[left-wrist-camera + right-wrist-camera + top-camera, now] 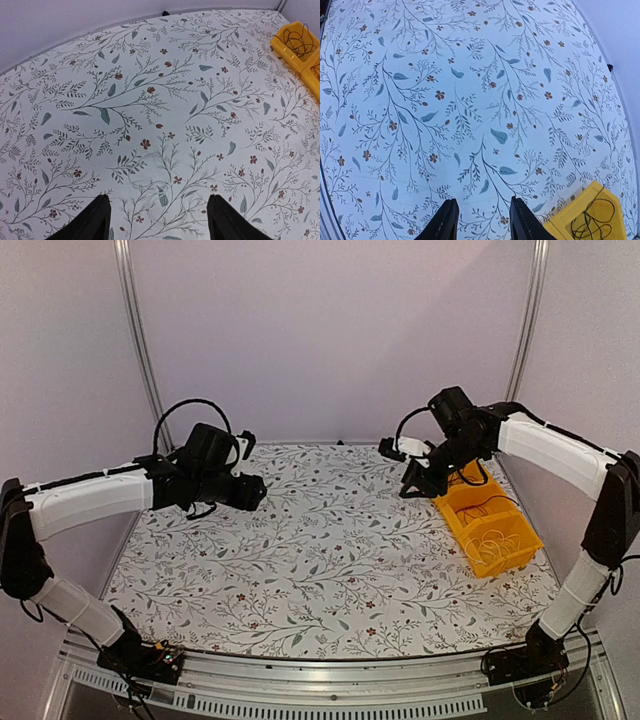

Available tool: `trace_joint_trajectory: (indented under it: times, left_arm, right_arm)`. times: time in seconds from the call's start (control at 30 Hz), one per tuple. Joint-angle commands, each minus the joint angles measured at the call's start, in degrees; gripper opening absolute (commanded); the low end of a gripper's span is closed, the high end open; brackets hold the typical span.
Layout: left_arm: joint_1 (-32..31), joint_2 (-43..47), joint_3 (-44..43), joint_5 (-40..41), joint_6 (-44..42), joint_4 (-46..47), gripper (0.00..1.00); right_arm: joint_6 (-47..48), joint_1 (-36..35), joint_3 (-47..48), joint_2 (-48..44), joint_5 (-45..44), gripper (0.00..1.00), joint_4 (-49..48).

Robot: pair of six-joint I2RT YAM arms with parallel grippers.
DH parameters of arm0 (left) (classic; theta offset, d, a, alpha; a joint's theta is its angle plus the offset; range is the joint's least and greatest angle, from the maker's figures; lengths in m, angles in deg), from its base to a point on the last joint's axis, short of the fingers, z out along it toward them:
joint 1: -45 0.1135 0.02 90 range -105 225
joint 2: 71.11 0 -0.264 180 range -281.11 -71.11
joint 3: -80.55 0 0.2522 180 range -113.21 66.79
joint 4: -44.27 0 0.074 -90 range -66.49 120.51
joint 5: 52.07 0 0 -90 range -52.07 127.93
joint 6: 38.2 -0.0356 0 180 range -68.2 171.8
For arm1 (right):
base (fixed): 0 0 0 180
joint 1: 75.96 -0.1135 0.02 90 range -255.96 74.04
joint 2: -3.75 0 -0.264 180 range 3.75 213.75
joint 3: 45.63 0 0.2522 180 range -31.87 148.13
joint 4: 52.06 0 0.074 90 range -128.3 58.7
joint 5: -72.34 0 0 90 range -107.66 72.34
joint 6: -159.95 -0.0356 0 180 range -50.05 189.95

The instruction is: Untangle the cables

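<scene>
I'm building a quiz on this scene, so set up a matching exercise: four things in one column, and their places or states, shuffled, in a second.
Things:
1. yellow plastic bin
2. thin black cable
3. thin pale cable
4. left gripper

Places or states:
A. lying loose on the floral tablecloth
B. open, holding nothing
C. coiled inside the bin
D. standing at the cloth's right side

Pairs: 1-D, 2-C, 3-A, 4-B.

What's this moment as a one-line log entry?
left fingers open, empty | right fingers open, empty | thin white cable loose on floral cloth | thin black cable coiled in yellow plastic bin
</scene>
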Motion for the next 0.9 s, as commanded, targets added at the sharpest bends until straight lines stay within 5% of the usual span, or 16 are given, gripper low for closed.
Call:
trace_joint_trajectory:
  times: [0.0,0.3,0.6,0.87]
  left_arm:
    - [1.85,0.06,7.03,-5.11,8.01,0.15,0.66]
    - [6.32,-9.31,11.41,-16.92,15.41,10.03,0.52]
    - [8.13,-19.63,8.18,-19.09,18.31,14.20,0.49]
    - [8.88,-23.58,5.36,-17.34,18.83,16.59,0.31]
  right_arm:
    - [-5.68,-7.99,-0.01,5.50,5.61,0.39,-7.16]
    - [-8.58,-13.41,-3.49,12.29,9.23,0.37,-12.26]
    - [-7.97,-14.00,-8.41,11.66,10.20,0.36,-14.24]
    - [-7.00,-14.04,-9.92,11.41,8.91,0.36,-15.10]
